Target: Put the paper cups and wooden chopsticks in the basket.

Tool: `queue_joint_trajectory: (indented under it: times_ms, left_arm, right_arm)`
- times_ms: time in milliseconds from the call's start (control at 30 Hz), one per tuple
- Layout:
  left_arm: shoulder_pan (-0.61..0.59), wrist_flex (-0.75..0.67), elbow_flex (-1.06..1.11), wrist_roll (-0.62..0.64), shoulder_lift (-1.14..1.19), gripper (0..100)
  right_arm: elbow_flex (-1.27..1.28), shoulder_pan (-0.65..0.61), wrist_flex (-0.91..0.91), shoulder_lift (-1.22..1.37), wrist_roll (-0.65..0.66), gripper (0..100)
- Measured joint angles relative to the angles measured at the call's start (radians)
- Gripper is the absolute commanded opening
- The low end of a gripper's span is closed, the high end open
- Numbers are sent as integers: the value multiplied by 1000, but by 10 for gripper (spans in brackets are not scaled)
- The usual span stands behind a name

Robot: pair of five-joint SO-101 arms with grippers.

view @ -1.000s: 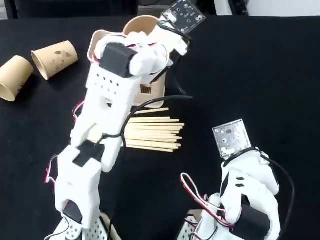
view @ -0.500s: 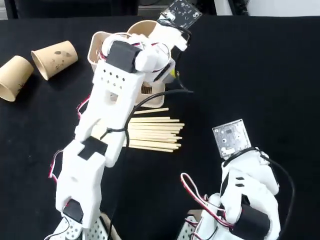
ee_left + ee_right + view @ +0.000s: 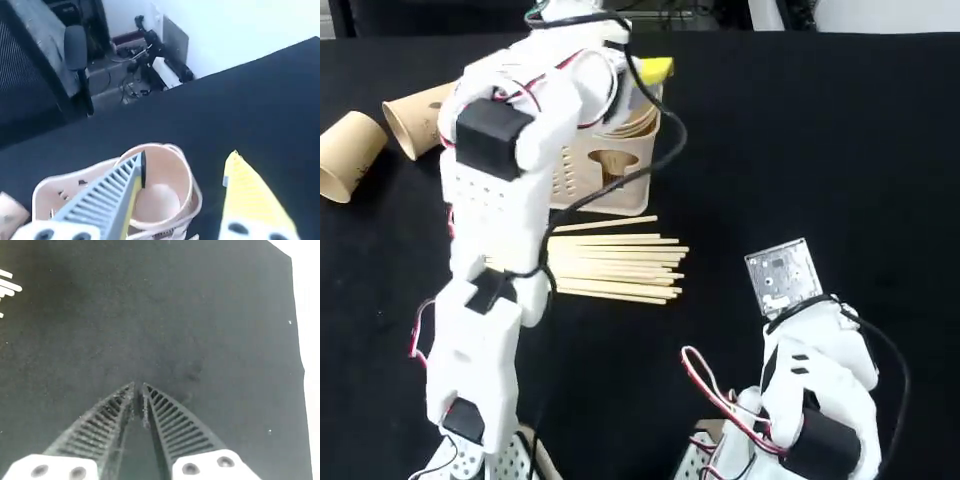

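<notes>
While the right arm sits folded at the near edge, the right pincer (image 3: 137, 390) is pressed together, nothing in it, over bare black tabletop (image 3: 820, 150).

Next out: the wooden chopsticks (image 3: 620, 262) lie in a loose flat bundle on the tabletop, just in front of the basket (image 3: 605, 175) and not inside it. No pincer touches them.

Basket: upright, partly hidden by the left arm. One paper cup (image 3: 160, 197) stands in it, mouth up; stacked rims may mean more than one, count cannot be told.

Left pincer (image 3: 187, 157): spread wide, empty, hanging above the basket and the cup in it, clear of both.

Far left of the tabletop: first loose cup (image 3: 350, 155) and second loose cup (image 3: 410, 118), both on their sides, well apart from the basket.

Judgement on progress: partly done. At least one cup is placed. Left to do: two loose cups and the whole bundle of chopsticks. The spread, empty left pincer is free for the next pick.
</notes>
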Motion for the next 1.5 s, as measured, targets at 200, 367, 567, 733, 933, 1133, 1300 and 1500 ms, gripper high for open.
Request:
queue_joint_trajectory:
  times_ms: [200,367,567,733,933,1133,1300,1500]
  left_arm:
    - [-210,28,-2,15,-2,266]
    - [-503,28,35,32,-2,266]
    - [-833,3,348,35,17,266]
    - [-971,-138,621,-14,97,266]
    - [-1039,-161,778,-15,104,266]
    - [-1042,5,887,-37,6,266]
    - [-1042,-5,1109,-57,-153,266]
    - [-1069,-273,1571,-68,-477,271]
  right_arm:
    - [0,0,0,0,0,13]
    - [0,0,0,0,0,13]
    - [0,0,0,0,0,13]
    - [0,0,0,0,0,13]
    - [0,0,0,0,0,13]
    - [0,0,0,0,0,13]
    - [0,0,0,0,0,13]
    - [0,0,0,0,0,13]
